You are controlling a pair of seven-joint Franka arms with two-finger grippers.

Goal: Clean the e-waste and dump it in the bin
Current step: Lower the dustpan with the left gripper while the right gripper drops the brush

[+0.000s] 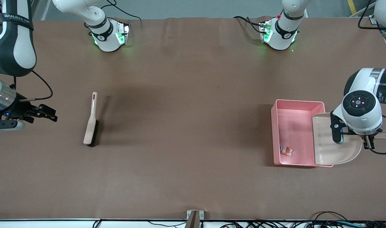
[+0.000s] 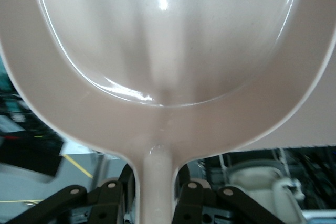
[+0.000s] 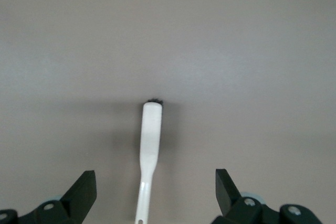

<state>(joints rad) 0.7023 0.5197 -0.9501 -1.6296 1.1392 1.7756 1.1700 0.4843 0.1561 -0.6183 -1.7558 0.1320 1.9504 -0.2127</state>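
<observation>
Your left gripper [image 1: 368, 139] is clamped on the handle of the beige dustpan [image 1: 333, 142], one of a kind here. You hold it tilted over the pink bin [image 1: 277, 139], its mouth edge lapping over the bin wall at the left arm's end of the table. In the left wrist view the dustpan [image 2: 168, 40] fills the picture, scoop bare, handle pinched between the fingers [image 2: 191, 198].

One bin, and inside it you can see one piece of e-waste [image 1: 286, 150]: the white part with the orange band, lying on the floor near the corner closest to the front camera. The dark cylinder you cannot make out; the dustpan covers part of the bin.

Your right gripper [image 1: 42, 114] waits with jaws wide apart, holding nothing, over the table at the right arm's end. Beside it, toward the table's middle, lies one brush [image 1: 91, 122], bristles nearer the front camera, handle pointing toward the arm bases. The right wrist view shows that brush [image 3: 149, 150] on the brown table [image 1: 186, 110] between the spread fingers [image 3: 84, 190].
</observation>
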